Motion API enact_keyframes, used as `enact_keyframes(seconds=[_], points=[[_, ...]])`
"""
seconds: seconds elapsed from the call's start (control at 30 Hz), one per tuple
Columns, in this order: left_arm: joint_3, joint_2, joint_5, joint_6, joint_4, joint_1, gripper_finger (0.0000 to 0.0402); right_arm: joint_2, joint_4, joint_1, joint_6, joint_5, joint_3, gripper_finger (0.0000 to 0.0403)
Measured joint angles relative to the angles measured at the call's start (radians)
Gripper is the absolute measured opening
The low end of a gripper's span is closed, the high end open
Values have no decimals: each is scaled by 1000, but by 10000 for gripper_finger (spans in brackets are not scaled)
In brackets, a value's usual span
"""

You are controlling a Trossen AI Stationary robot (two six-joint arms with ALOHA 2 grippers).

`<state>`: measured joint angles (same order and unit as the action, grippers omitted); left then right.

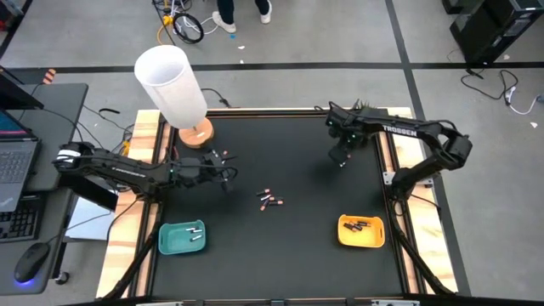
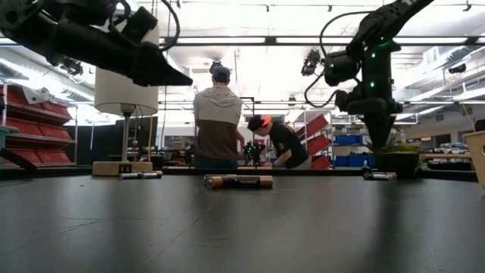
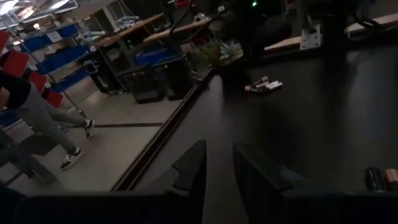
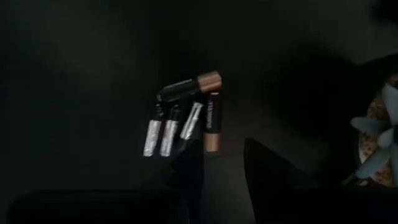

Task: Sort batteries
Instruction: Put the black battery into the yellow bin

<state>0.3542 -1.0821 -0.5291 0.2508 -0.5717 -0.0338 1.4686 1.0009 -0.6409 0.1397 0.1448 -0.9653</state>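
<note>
A: What worries you here?

B: The right gripper (image 1: 342, 158) hangs over a tight cluster of batteries (image 4: 183, 121) at the far right of the black mat (image 1: 289, 246), near the small potted plant (image 1: 367, 108). Silvery ones and dark copper-ended ones lie touching, so closing on one could nudge or drag along a neighbour of the wrong kind. Its fingers stand a little apart with nothing between them.

A: And the left gripper (image 1: 223, 178)?

B: Near the lamp (image 1: 174, 89), above the mat, fingers (image 3: 189, 171) narrowly spread, holding nothing. More batteries lie mid-mat (image 1: 269, 201); a careless sweep could roll them.

A: What does each camera add?

B: The right wrist view best separates the cluster's two kinds. The overhead view alone shows the teal tray (image 1: 182, 238) and the yellow tray (image 1: 361, 231) whole, each already holding a few. The table-level view shows one battery (image 2: 238, 181) lying side-on and people beyond.
</note>
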Motion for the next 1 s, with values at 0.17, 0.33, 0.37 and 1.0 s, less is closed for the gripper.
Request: enact_keyframes(seconds=[0.17,0.33,0.37,1.0], points=[[0,-13,0,-2,3,0,94,63,-41,-28,-52,1,0,106],[0,-13,0,-24,26,0,94,84,-77,-37,-77,2,13,116],[0,-13,0,-24,26,0,94,84,-92,-38,-80,-3,25,117],[0,-13,0,-30,23,-1,94,75,-267,-52,-38,-54,228,98]])
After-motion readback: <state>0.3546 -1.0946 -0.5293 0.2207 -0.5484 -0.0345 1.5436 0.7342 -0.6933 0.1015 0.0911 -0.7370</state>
